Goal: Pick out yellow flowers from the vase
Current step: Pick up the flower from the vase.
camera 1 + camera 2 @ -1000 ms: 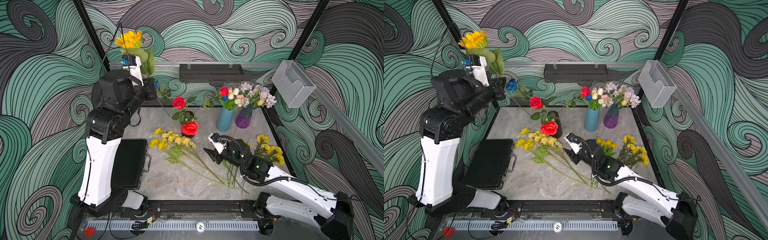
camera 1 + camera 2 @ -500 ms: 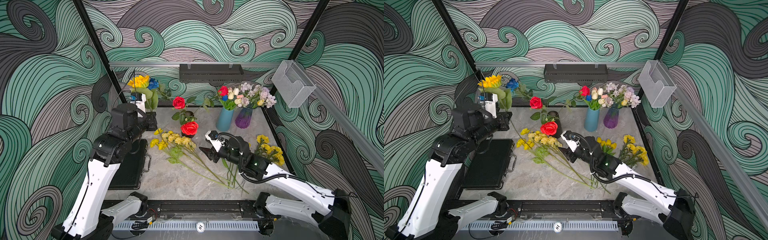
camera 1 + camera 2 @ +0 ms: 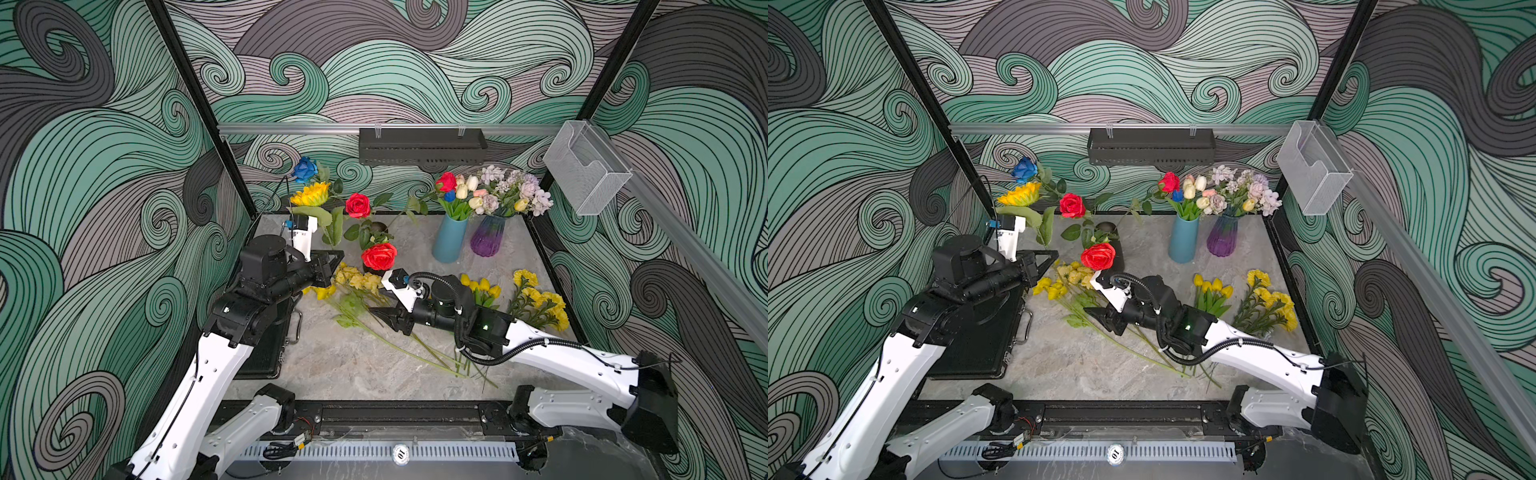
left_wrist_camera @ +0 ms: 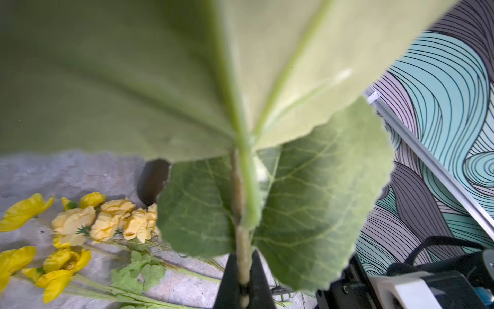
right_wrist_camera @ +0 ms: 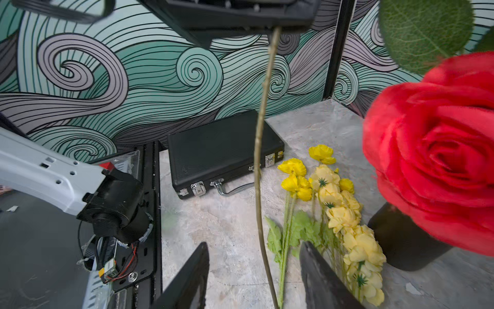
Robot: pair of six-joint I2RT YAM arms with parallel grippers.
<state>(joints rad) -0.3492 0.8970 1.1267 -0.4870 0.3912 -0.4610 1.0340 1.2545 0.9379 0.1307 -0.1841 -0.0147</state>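
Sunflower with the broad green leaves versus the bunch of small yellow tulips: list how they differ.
The yellow sunflower stands roughly upright, its stem pinched in the shut left gripper; the small yellow tulips lie flat on the grey table. The sunflower is one wide open bloom with broad leaves; the tulips are several closed buds with narrow leaves. Both have yellow petals.

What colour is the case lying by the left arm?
Black; the case shows best in the right wrist view.
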